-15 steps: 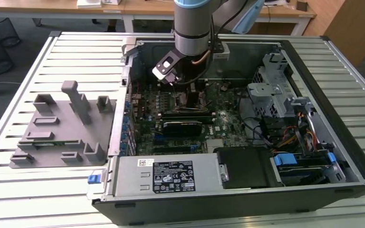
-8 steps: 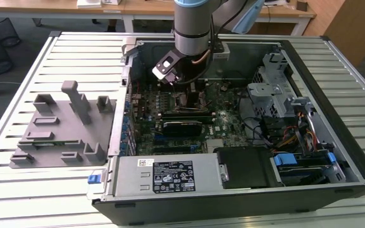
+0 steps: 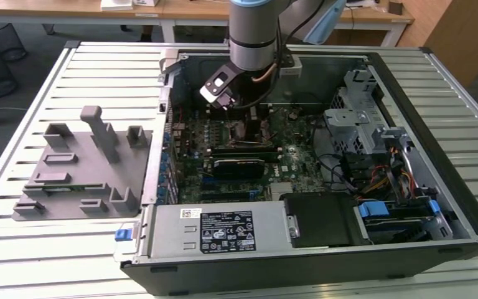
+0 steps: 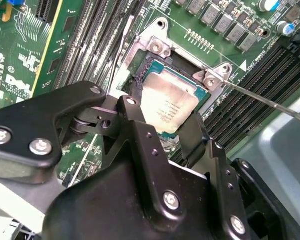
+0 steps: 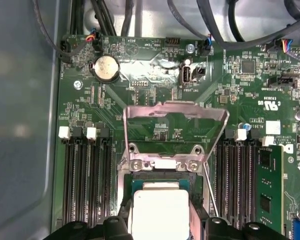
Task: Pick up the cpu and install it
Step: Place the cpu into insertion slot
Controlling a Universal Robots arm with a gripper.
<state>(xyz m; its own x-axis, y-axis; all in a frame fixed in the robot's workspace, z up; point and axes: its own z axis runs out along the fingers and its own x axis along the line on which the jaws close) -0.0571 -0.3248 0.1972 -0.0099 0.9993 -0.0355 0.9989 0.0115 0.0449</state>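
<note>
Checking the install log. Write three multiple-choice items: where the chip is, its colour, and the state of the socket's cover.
1. Where is the chip? A) on the grey stand; B) at the socket, held in the gripper; C) on the case floor.
2. Its top is: A) silvery; B) green; C) black.
3. The socket's cover is: A) clamped down; B) swung up open; C) missing.
Key: B, the gripper closes on it over the socket; A, pale metal shows in both wrist views; B, the cover stands raised behind the socket.
</note>
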